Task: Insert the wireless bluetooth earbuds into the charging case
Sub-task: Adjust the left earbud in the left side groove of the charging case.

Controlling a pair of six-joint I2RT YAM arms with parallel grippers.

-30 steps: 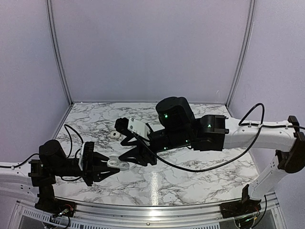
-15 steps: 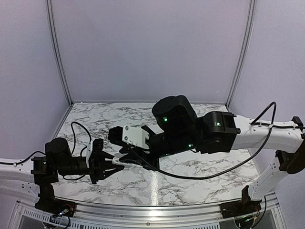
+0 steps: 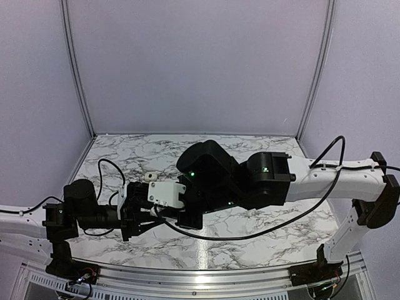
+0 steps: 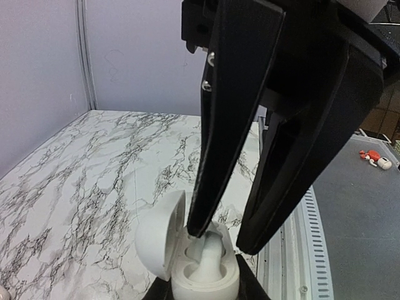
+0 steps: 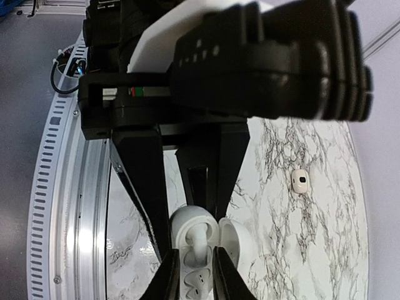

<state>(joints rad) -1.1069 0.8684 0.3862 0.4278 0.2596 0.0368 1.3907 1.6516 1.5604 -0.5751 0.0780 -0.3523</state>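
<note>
The charging case (image 4: 206,278) is small, white and glossy, with its lid (image 4: 159,240) swung open to the back. My left gripper (image 4: 203,292) is shut on its base and holds it above the marble. One white earbud (image 4: 211,253) stands stem-up in a socket. My right gripper (image 5: 197,279) comes down from above, its black fingers (image 4: 212,156) either side of that earbud (image 5: 199,275) but not closed on it. A second earbud (image 5: 300,181) lies loose on the table (image 3: 150,177). In the top view the right wrist's white block (image 3: 164,194) hides the case.
A ribbed aluminium rail (image 4: 306,250) runs along the table's near edge. Purple walls close the back and sides. Black cables (image 3: 103,169) loop beside the left arm. A small red and white object (image 4: 375,157) lies on the grey floor beyond the rail.
The right gripper has turned at the case and its jaws have narrowed around the earbud. The left gripper has turned the case upward and kept hold of it.
</note>
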